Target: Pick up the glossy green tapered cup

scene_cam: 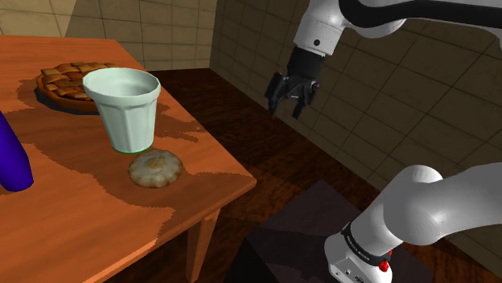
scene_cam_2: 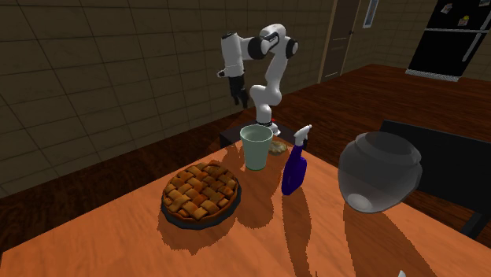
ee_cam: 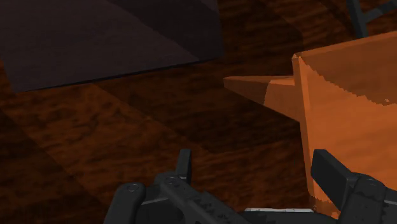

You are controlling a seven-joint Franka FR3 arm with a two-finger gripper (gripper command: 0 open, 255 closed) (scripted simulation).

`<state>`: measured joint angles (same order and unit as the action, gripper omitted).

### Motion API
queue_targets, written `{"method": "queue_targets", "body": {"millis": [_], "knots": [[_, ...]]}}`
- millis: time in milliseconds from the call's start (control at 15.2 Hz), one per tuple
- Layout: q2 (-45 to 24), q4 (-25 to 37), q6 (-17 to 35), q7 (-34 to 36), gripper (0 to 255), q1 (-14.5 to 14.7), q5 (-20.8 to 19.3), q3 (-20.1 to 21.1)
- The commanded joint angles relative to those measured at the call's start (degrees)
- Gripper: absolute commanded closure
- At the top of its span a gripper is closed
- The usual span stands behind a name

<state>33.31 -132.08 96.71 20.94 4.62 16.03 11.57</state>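
A wooden table (scene_cam: 96, 229) (scene_cam_2: 315, 236) (ee_cam: 343, 95) stands in a tiled-wall room with a dark plank floor (scene_cam: 241, 120), one corner toward the robot. The white arm (scene_cam: 434, 209) (scene_cam_2: 271, 71) rises from its dark box stand (scene_cam: 298, 233) (scene_cam_2: 234, 135) just off that corner and arches over the floor beside the table, not over the tabletop.

In the second exterior view, a dark, rounded glass jar (scene_cam_2: 382, 169) sits at the table's right. A lattice-topped pie (scene_cam: 68, 84) (scene_cam_2: 201, 193) in a dark dish lies farther from the robot than the cup.

The tapered cup (scene_cam: 122, 108) (scene_cam_2: 256, 147), pale green and glossy with a darker green base edge, stands upright on the table near the corner closest to the stand, between the pie and a round cookie (scene_cam: 155, 169) (scene_cam_2: 277, 146) that lies just beside its base. A blue spray bottle (scene_cam: 10, 157) (scene_cam_2: 295, 169) with a white nozzle stands near the cup, at its left in the shoulder view.

The black gripper (scene_cam: 285, 108) (scene_cam_2: 238, 98) (ee_cam: 254, 159) hangs in the air off the table's edge, well apart from the cup, pointing down at the floor. Its fingers (ee_cam: 184, 162) stand spread, with nothing between them.
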Motion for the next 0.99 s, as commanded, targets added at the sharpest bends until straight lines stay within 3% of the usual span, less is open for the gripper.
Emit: {"method": "queue_targets", "body": {"millis": [0,462,924], "knots": [[-2.73,1.81,2.68,2.01,0,0.56,1.25,1.95],[-12.47,10.76,9.36,8.52,0,1.59,2.49,7.72],[-23.56,22.45,14.48,16.05,0,2.42,-0.39,13.17]]}}
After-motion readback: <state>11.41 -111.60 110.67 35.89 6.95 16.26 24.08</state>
